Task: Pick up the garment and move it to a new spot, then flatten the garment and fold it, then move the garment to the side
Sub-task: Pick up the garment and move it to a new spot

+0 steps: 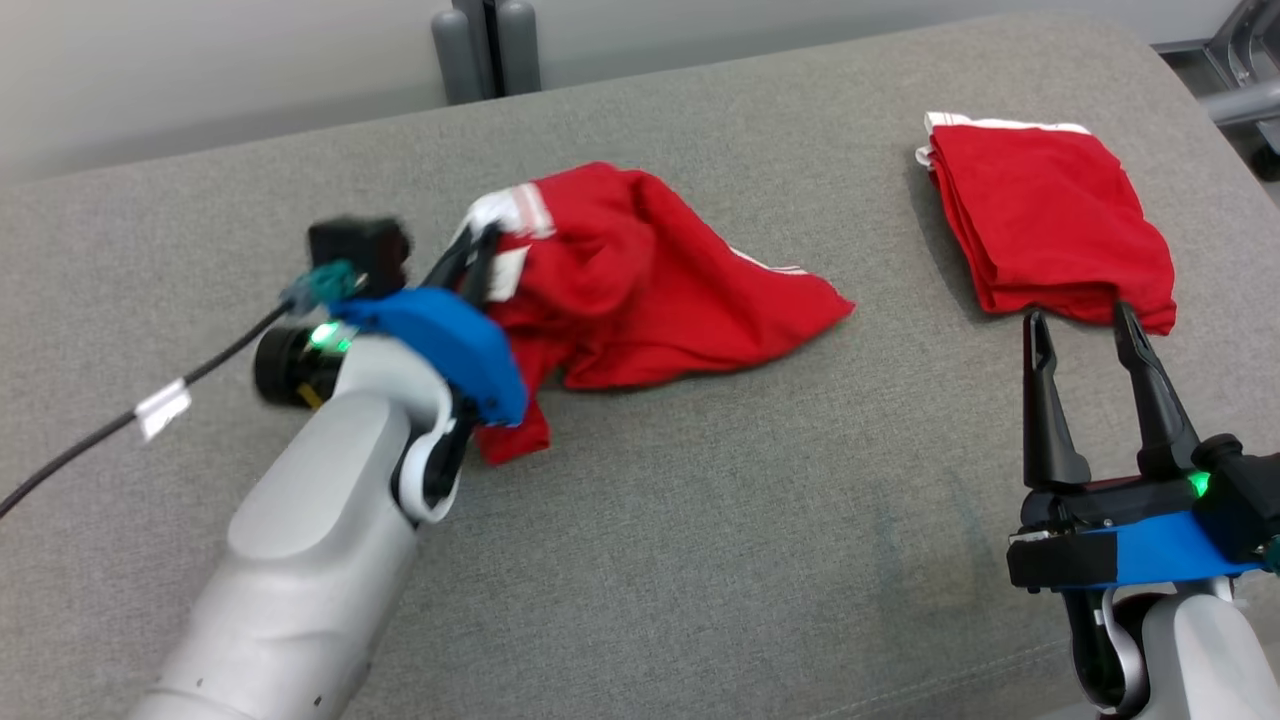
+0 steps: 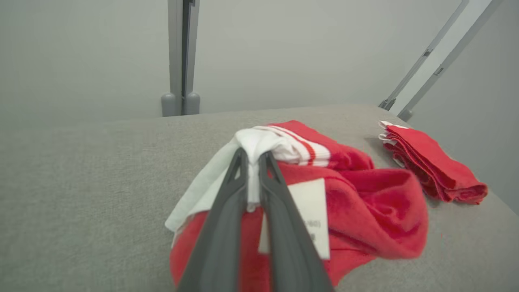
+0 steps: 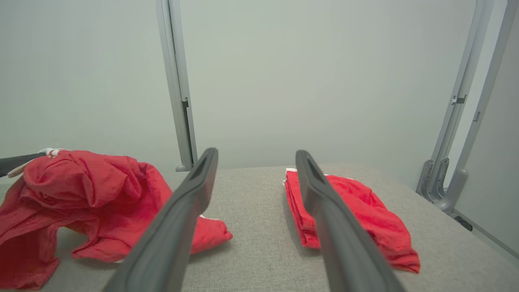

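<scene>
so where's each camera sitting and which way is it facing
Head: up top, facing down at the grey cushion; left forearm, left hand shut on crumpled garment, right hand open.
Left wrist: faces along its fingers, pinching the garment's white band.
Right wrist: faces across the cushion between its spread fingers.
Shared by all: crumpled garment, folded garment.

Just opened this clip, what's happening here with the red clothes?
The left gripper is shut on the white striped trim of a crumpled red garment, whose far end lies on the grey padded surface. The right gripper hangs open, holding nothing, just short of a second red garment that sits folded on the right. The crumpled one is not yet flattened or folded.
</scene>
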Controlling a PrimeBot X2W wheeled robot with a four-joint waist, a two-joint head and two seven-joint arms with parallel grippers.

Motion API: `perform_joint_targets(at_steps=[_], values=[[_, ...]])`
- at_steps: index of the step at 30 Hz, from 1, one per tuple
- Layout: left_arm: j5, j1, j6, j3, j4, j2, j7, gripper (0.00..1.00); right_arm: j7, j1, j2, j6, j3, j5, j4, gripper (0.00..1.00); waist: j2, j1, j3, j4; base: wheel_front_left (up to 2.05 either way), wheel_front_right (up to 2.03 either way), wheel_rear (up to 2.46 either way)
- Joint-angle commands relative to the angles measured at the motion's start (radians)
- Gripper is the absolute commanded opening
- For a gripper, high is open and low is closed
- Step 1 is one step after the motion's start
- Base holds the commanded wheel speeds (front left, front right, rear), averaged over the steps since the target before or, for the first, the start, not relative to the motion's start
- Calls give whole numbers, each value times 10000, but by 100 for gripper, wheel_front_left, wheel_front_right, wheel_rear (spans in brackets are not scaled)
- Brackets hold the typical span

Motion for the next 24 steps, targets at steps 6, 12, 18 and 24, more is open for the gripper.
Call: perform_joint_targets(at_steps=[6,12,18,24], values=[[-17,532,8,240,1344,5,-1235,37,-103,-83,-10,3,-31,-93,193,100,1,-2,138,108,0,0,0],[312,799,-161,295,1889,-141,-1948,100,-122,-42,-11,1,12,-244,435,100,1,-2,-84,480,0,0,0],[996,1370,-211,806,967,-163,-2002,100,-106,87,-12,1,141,-326,786,100,1,-2,-550,883,0,0,0],[1956,2504,-188,1269,-292,-156,-2007,100,-1,272,-11,1,240,-480,1162,100,1,-2,-1281,1275,0,0,0]])
